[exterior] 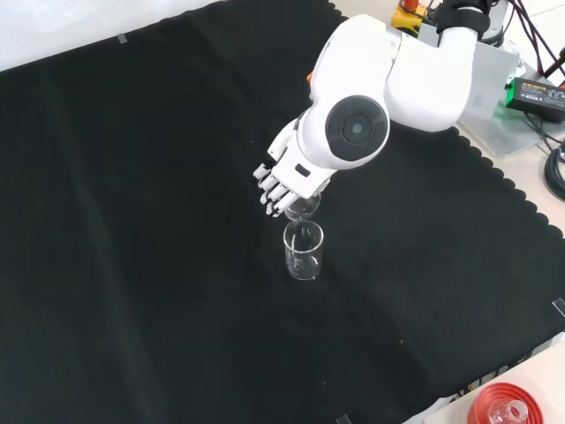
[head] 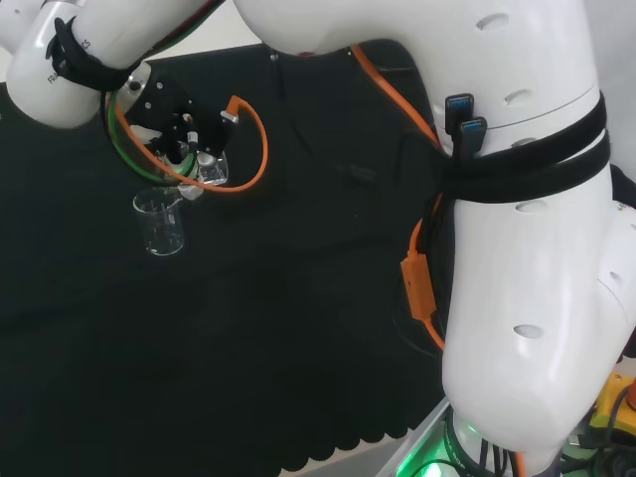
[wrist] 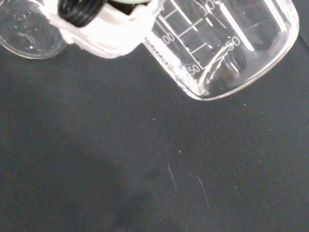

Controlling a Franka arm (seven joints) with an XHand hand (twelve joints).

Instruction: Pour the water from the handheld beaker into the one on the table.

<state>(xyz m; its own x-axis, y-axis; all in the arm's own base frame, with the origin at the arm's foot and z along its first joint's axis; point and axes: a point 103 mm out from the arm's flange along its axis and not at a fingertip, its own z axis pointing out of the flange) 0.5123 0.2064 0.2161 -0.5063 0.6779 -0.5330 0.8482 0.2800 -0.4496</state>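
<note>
Now mid-pour, by the look of it. Hand [exterior: 281, 184] curled round small beaker [exterior: 303, 208], tipped w/ lip right over rim of table beaker [exterior: 303, 252]. In front view, held beaker sits just above and touching-close to table one; in head view, hand [head: 184, 139] just above table beaker [head: 159, 222], which stands upright on cloth [exterior: 132, 221] toward left. In wrist view, held beaker [wrist: 227, 43] close and tilted, graduation marks on wall; a second round glass shape [wrist: 29, 31] past the white part of hand [wrist: 108, 29], prob. table beaker seen from above, but can't say for sure. Water hard to make out in either vessel; no clear stream visible, so can't tell how much already across.

For doing this step well:
- Keep spout centred over the mouth, not over the rim edge — otherwise dribble down outer wall onto cloth.
- Tilt slowly, by wrist roll only; avoid sideways drift, since target mouth is narrow.
- Stay low, but don't knock the rim: table beaker is light, unsupported, prob. tips easily.
- Hold tilt until last drops run, then roll back upright before moving away.
- Glass is smooth; any shift of fingers during tilt risks slip, so keep grasp as is.

Judged: most of the approach done, pour itself in hand.
</note>
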